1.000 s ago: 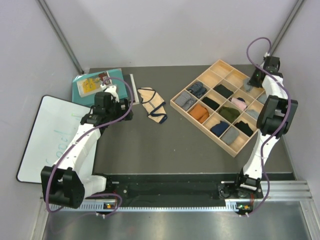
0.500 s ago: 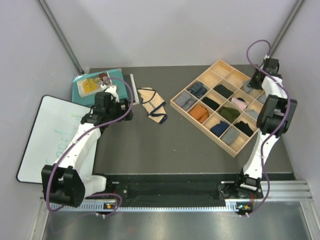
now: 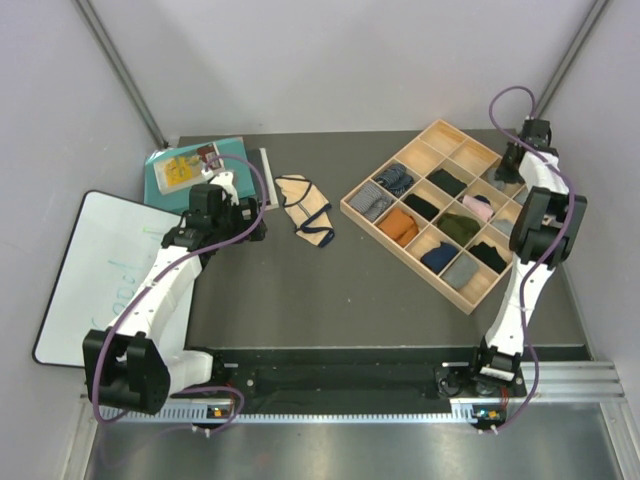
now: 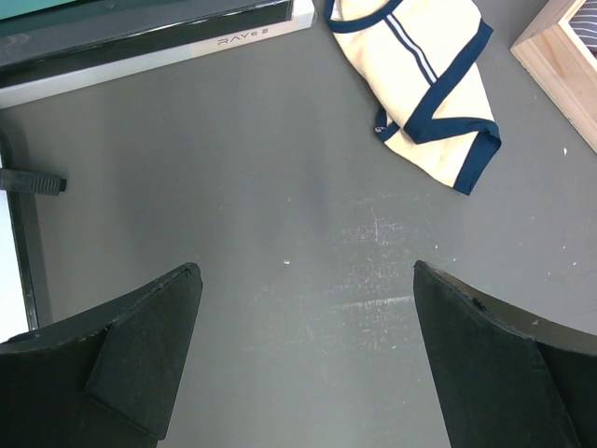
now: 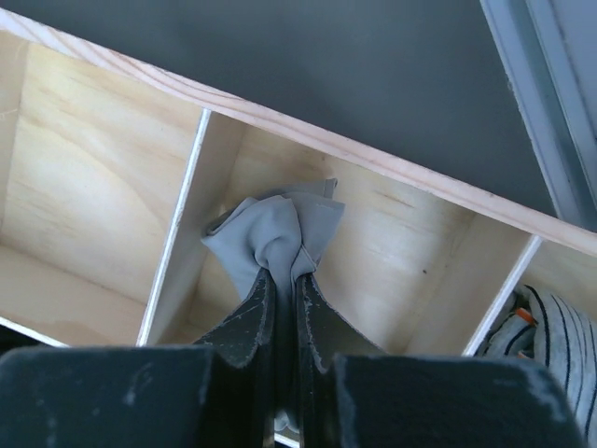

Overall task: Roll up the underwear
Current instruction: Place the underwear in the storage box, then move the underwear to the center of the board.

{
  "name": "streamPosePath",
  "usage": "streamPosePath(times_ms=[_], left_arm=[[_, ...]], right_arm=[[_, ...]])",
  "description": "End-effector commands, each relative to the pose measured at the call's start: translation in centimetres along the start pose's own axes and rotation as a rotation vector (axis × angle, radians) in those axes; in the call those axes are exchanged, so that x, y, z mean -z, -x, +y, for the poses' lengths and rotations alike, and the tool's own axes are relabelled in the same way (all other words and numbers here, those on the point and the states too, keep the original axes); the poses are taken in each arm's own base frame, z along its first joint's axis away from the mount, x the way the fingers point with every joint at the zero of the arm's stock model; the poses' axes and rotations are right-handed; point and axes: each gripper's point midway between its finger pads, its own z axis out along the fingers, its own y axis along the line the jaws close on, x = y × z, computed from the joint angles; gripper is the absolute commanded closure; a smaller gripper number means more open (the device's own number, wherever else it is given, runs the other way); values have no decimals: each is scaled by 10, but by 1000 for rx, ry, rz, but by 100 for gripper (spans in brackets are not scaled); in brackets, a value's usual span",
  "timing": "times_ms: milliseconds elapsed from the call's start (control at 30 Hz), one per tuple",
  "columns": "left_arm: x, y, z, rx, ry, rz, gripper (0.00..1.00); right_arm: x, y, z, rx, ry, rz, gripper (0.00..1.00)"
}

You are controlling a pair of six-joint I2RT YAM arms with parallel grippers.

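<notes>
Printed in small dark capitals on the pale strip (image 4: 187,42) lying beside a dark slab at the top of the left wrist view: "RAY", then a mark or two too small to make out. Scrawled in green on the whiteboard (image 3: 90,290) at the table's left edge — handwriting, too faint and slanted to read from above. Stuck on the teal book (image 3: 222,152) near the far left corner — a yellow label (image 3: 178,172) and smaller patches, print too tiny to tell.

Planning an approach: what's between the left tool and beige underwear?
Bare grey tabletop only, from left tool to beige underwear, in the left wrist view.
</notes>
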Motion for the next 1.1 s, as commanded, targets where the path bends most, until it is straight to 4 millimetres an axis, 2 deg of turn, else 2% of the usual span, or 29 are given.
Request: streamPosePath(times_ms=[0, 33, 67, 100, 167, 233, 267, 300, 367, 400, 433, 500, 567, 600, 667, 700, 867, 1000, 1067], left_arm=[[2, 9, -1, -14, -12, -41, 1], [2, 9, -1, -15, -14, -40, 1], [2, 9, -1, -13, -13, -40, 1], [3, 10, -1, -13, -14, -43, 1], [2, 10, -2, -13, -18, -42, 1], [3, 10, -3, -12, -22, -45, 1], [4, 11, -3, -12, -22, -46, 1], [4, 10, -3, -12, -22, -46, 1], [5, 10, -4, -11, -29, -46, 1], [5, 10, -5, -11, -32, -47, 1], [5, 11, -5, -11, -34, -50, 1], [6, 11, -5, -10, -36, -51, 1], [7, 11, -6, -9, -40, -53, 1], [8, 11, -7, -10, -43, -55, 1], [8, 11, -7, -8, -46, -58, 1], [9, 12, -8, -9, -49, -60, 1], [11, 12, -9, -7, -57, -65, 1], [12, 14, -10, -6, -60, -73, 1], [12, 15, -10, -3, -56, -76, 1]], right_arm=[[3, 8, -5, 28, -33, -9, 92], [5, 9, -5, 26, -32, -14, 87], [10, 13, -3, 28, -26, -28, 77], [12, 12, -3, 25, -26, -28, 70], [12, 10, -2, 19, -17, -24, 61], [14, 10, -3, 5, -24, -30, 57], [15, 10, -2, -4, -16, -39, 50], [18, 7, -1, -19, -13, -41, 46], [19, 13, 6, -32, 22, -75, 40], [18, 8, 7, -48, 32, -70, 38], [24, 17, 11, -54, 52, -104, 35], [28, 17, 15, -77, 75, -122, 25], [39, 30, 20, -100, 96, -176, 19], [39, 25, 19, -108, 96, -175, 16], [49, 35, 23, -124, 114, -222, 12], [49, 30, 22, -126, 116, -217, 11], [73, 36, 33, -130, 185, -276, 9], [94, 44, 52, -112, 270, -333, 9], [102, 40, 66, -89, 289, -333, 9]])
